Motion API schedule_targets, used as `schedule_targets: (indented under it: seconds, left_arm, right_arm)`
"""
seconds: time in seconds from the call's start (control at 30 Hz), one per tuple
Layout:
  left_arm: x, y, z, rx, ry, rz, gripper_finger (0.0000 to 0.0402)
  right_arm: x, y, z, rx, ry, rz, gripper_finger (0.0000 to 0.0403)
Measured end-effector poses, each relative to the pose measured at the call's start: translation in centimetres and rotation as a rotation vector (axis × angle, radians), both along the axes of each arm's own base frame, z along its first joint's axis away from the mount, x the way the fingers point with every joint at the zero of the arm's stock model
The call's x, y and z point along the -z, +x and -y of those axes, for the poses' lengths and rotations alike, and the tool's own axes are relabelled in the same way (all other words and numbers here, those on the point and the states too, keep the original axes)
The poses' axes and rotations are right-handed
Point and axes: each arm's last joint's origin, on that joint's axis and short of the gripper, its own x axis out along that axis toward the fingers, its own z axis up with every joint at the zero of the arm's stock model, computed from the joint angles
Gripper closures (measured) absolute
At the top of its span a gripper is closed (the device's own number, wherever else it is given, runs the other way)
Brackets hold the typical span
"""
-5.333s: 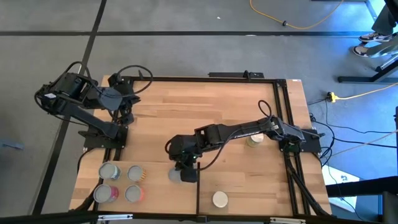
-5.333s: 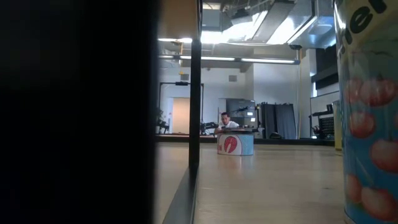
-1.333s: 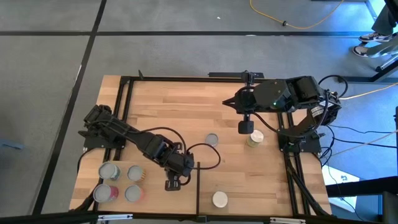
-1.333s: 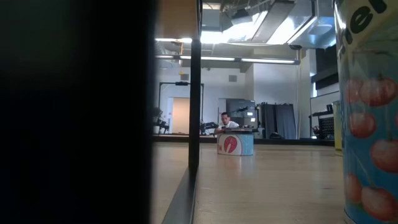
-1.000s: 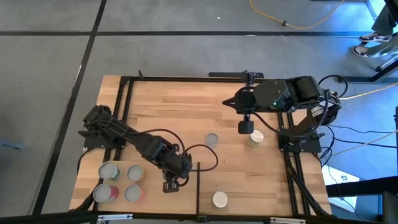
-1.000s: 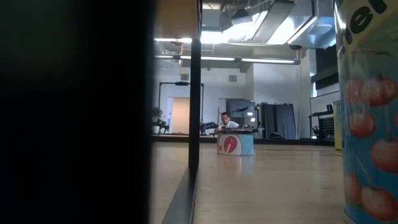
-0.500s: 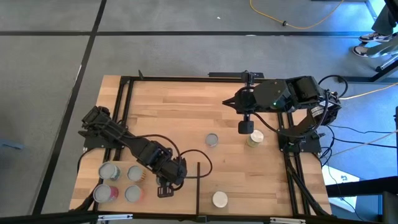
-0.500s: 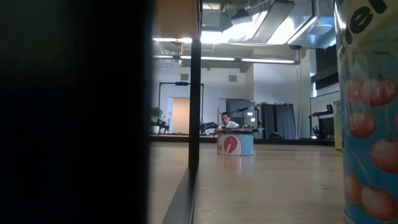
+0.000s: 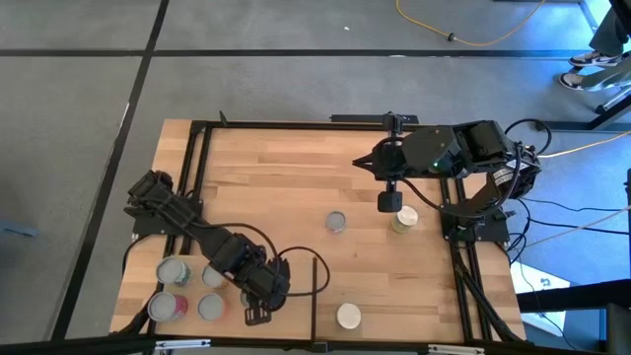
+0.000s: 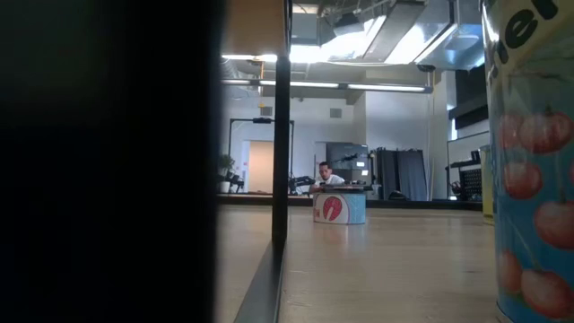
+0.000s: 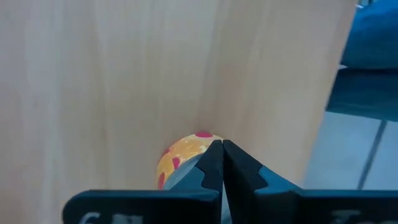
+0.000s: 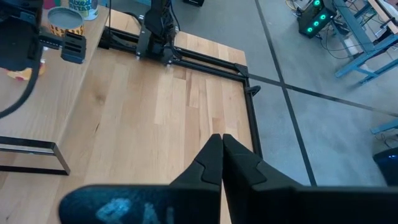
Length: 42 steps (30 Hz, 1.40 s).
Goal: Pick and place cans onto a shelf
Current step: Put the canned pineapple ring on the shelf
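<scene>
left gripper: clenched empty, at raised shelf on table's near-left corner beside four small silver-topped tins, likely pushing a tin into place | right gripper: clenched empty, parked near far-right edge | grey-topped tin: mid-table

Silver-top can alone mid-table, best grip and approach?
Grip the silver-top can across its round side wall, coming straight down from above. It stands upright with bare wood all round, so the fingers likely fit on either side. Neither gripper is near it.
</scene>
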Motion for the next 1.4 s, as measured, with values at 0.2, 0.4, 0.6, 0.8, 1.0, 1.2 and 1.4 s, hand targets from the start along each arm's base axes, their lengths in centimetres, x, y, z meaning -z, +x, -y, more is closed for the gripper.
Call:
schedule_targets:
  seconds: [0.2,0.4,0.6,0.8,1.0,1.2,1.4]
  left_arm:
    - [0.2,0.0,1.0,0.000,-0.053,0.014,0.0401]
    - [0.0,0.1,1.7,0.005,-0.078,0.057,0.0401]
    - [-0.5,0.2,1.6,-0.001,-0.070,0.073,0.0401]
    - [-2.6,-0.5,1.2,-0.069,-0.048,0.064,0.0401]
    - [-3.0,-2.6,1.9,-0.147,-0.051,-0.106,0.0401]
    - [-3.0,-3.3,2.9,-0.172,-0.067,-0.123,0.0401]
    - [-2.7,-3.2,2.9,-0.184,-0.054,-0.112,0.0401]
  right_arm:
    - [0.0,0.0,0.0,0.000,0.000,0.000,0.0398]
    - [0.0,0.0,0.0,0.000,0.001,0.003,0.0398]
    - [0.0,0.0,0.0,0.000,0.001,0.005,0.0398]
    - [-0.1,0.0,0.0,0.001,0.002,0.008,0.0398]
    - [-0.1,0.0,0.0,0.000,0.002,0.008,0.0398]
    - [-0.1,0.0,0.0,0.000,0.001,0.008,0.0398]
    - [-0.1,0.0,0.0,0.001,0.001,0.007,0.0398]
